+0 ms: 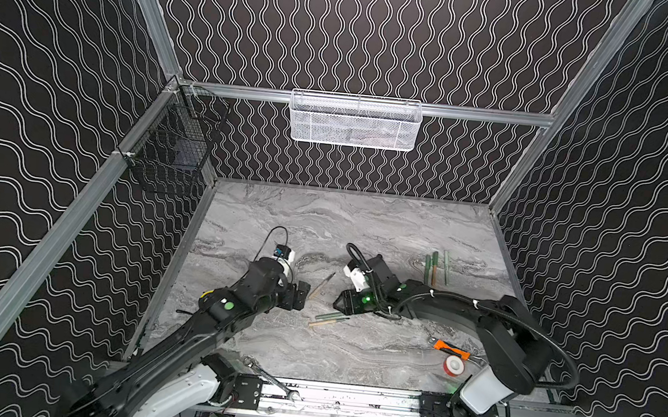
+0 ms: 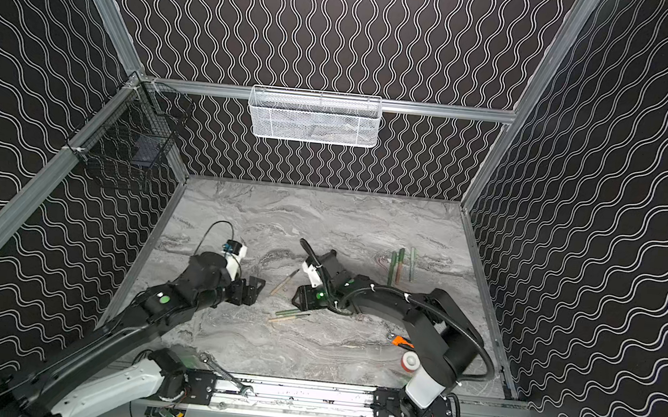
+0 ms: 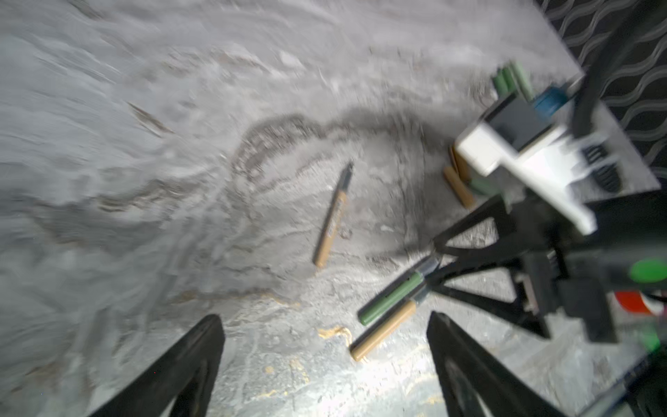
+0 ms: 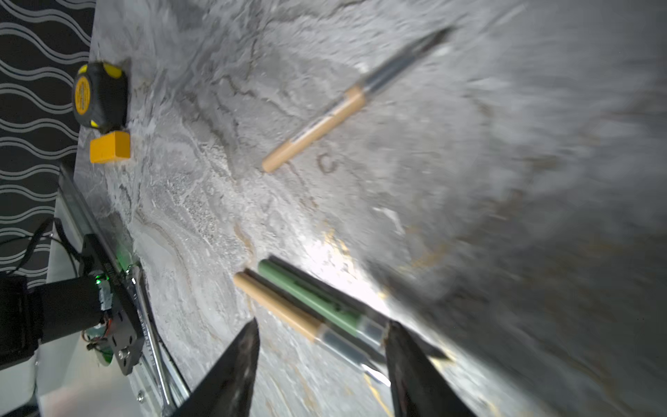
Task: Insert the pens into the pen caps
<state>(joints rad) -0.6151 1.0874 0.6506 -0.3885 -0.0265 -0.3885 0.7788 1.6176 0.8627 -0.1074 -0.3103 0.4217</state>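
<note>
Here the right tool (image 4: 323, 322), jaws parted, straddles the dark tips of a slim green pen (image 4: 310, 292) and a slim tan pen (image 4: 278, 305) lying together toward the front edge of the grey marbled tabletop (image 1: 363, 229); the left tool (image 3: 325, 316) gapes empty.

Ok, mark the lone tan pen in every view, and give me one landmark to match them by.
Top view: lone tan pen lies apart, just behind the pen pair, dark tip toward the back wall.
Top view: same spot, behind the pair.
Left wrist view: blurred, near mid-picture, apart from the pair.
Right wrist view: past the pair, lying alone.
Shared landmark: the green and tan pen pair lying side by side.
</note>
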